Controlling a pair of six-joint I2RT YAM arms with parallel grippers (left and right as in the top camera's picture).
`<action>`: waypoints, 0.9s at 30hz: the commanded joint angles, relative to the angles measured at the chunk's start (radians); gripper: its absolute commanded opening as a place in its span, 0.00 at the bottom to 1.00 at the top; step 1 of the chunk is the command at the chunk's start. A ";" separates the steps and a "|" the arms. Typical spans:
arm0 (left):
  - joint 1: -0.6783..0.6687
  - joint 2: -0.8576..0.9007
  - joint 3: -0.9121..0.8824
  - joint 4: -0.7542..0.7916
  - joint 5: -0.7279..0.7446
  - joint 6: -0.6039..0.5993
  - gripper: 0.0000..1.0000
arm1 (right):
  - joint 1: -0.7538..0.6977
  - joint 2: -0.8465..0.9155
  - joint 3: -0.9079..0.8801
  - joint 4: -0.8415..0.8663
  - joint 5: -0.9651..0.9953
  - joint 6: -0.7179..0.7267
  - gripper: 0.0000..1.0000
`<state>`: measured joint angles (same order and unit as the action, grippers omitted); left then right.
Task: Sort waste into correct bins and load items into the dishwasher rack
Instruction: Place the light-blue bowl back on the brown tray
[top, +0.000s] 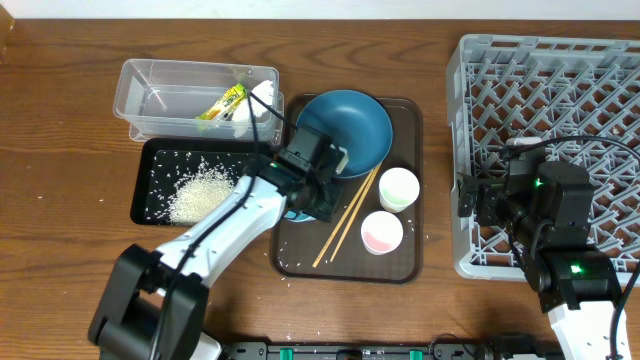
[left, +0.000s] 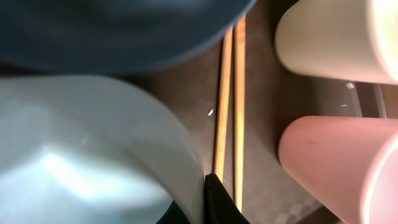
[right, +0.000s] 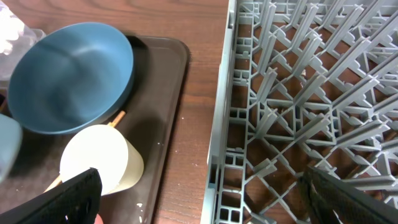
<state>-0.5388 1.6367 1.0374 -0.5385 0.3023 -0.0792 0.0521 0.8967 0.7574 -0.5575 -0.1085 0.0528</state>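
1. Bowl (left: 81, 155), light blue, fills the left wrist view's lower left; the left tool (left: 198, 211) is clenched on its rim.
2. Chopsticks (left: 230, 99) lie just beside it, between bowl and cups (left: 336, 37), on the brown tray (top: 405, 130); the dark blue bowl (top: 350, 130) sits at the tray's top.
3. Right tool (right: 211, 198) hangs released over the rack's (right: 298, 93) left wall.
4. Rice (top: 200, 190) lies in the black tray (top: 140, 190), and the wrapper (top: 222, 103) in the tub (top: 150, 90).

Brown wooden table (top: 60, 110) filling the view, grain running left to right, soft even light
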 joint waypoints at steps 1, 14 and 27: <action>-0.011 0.031 0.003 0.006 -0.061 -0.024 0.10 | 0.005 -0.001 0.021 -0.002 -0.004 0.014 0.99; -0.011 -0.042 0.056 -0.078 0.019 -0.024 0.46 | 0.005 -0.001 0.021 -0.003 -0.004 0.014 0.99; -0.122 -0.066 0.058 -0.046 0.124 -0.024 0.51 | 0.005 -0.001 0.021 -0.004 -0.004 0.016 0.99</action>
<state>-0.6163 1.5314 1.0889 -0.5831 0.4038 -0.1051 0.0521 0.8967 0.7574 -0.5602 -0.1085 0.0528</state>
